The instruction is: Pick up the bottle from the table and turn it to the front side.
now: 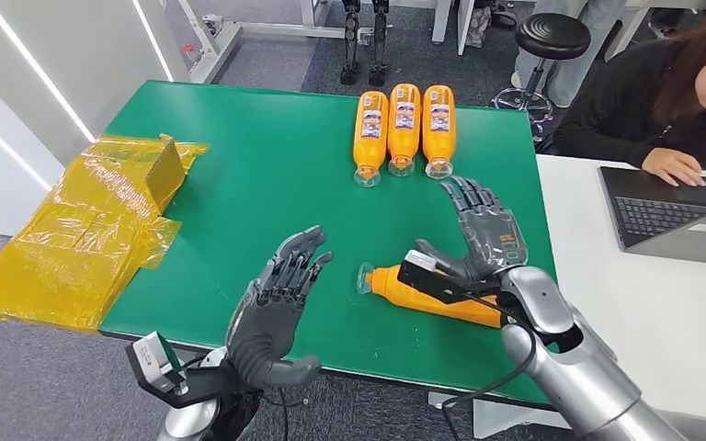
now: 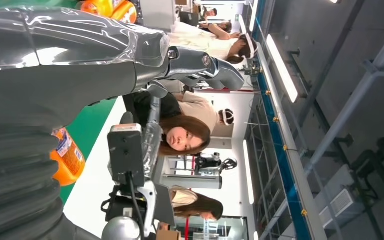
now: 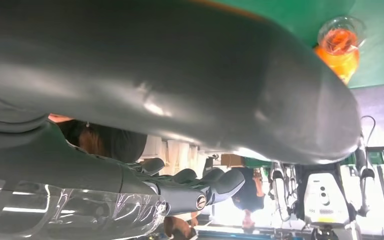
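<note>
An orange bottle [image 1: 393,284] lies on its side on the green table [image 1: 267,175], its clear cap end pointing toward my left hand; my right wrist hides its far end. My right hand [image 1: 483,234] hovers high above it, fingers spread and holding nothing, the thumb above the bottle's body. My left hand [image 1: 276,303] stands open, palm toward the bottle, a short way from the cap, near the table's front edge. The left wrist view shows part of the bottle [image 2: 68,158] past my left hand [image 2: 55,75]. In the right wrist view the bottle's cap [image 3: 340,45] appears beyond my right hand [image 3: 155,90].
Three more orange bottles [image 1: 404,124] lie side by side at the table's far edge. Crumpled yellow plastic wrap [image 1: 83,230] hangs over the left edge. A person [image 1: 671,92] sits at a white table [image 1: 597,276] on the right with a laptop [image 1: 671,211].
</note>
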